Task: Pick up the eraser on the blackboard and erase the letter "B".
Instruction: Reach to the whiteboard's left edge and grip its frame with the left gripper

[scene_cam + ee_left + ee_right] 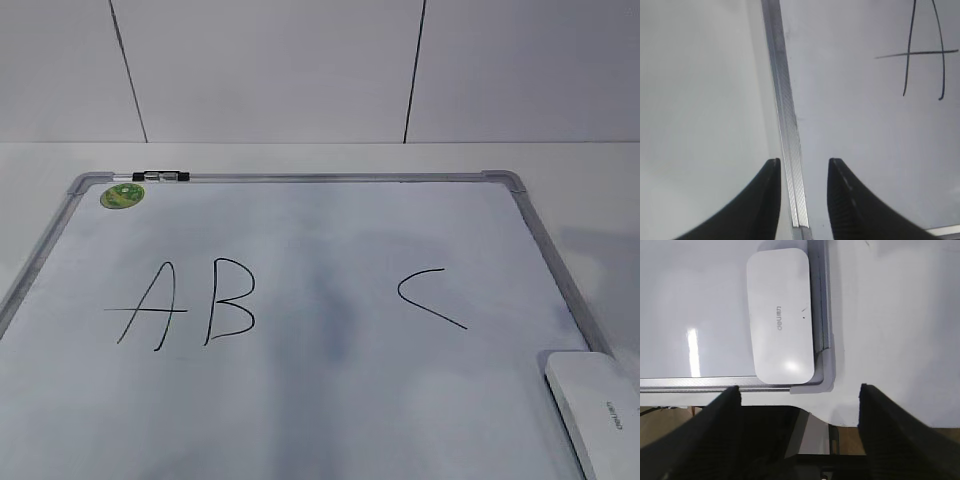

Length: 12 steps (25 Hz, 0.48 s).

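Two grippers hover, both holding nothing.
The eraser point(781, 315) lies in the blackboard's point(330, 390) near right corner; left gripper point(804, 172) partly parted over the frame, right gripper point(799, 392) spread wide; the letter "B" point(229, 300) unerased.

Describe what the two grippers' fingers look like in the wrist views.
Only fingers show. The left gripper has two black fingers that curve and taper to narrow tips; a ribbed texture shows along one inner edge. The right gripper has two dark, broad fingers, also tapering toward the tips. No cables, labels or markings are visible.
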Each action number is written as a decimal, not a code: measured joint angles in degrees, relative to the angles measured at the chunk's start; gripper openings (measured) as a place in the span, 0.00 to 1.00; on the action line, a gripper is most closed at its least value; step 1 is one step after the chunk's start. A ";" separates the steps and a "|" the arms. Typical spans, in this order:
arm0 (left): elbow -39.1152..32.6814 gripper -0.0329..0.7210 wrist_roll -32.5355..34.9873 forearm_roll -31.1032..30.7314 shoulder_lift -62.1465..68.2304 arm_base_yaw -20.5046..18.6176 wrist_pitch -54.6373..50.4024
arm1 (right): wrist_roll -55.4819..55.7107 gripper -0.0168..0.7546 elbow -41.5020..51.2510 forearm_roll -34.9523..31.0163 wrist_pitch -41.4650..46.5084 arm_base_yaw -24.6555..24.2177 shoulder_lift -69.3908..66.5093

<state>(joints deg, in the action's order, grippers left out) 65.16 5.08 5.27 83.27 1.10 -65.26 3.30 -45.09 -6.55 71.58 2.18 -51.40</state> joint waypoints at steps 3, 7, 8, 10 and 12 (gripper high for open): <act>3.91 0.36 0.90 -0.35 6.11 0.00 0.11 | 0.00 0.76 0.00 0.00 0.00 0.00 0.00; 7.77 0.36 2.00 -0.82 13.35 0.00 0.84 | 0.00 0.76 0.00 0.00 -0.07 0.00 0.21; 8.54 0.36 2.12 -0.82 14.97 0.00 1.08 | 0.00 0.76 0.00 0.00 -0.07 0.00 0.36; 9.59 0.36 2.34 -1.14 17.57 0.00 1.59 | 0.00 0.76 0.00 0.03 -0.07 0.00 0.35; 10.34 0.36 2.36 -1.75 19.90 0.00 1.86 | 0.00 0.76 0.00 0.03 -0.07 0.00 0.35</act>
<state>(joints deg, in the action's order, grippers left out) 75.50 7.45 3.52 103.16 1.10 -63.40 3.30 -45.09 -6.52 71.51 2.18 -51.05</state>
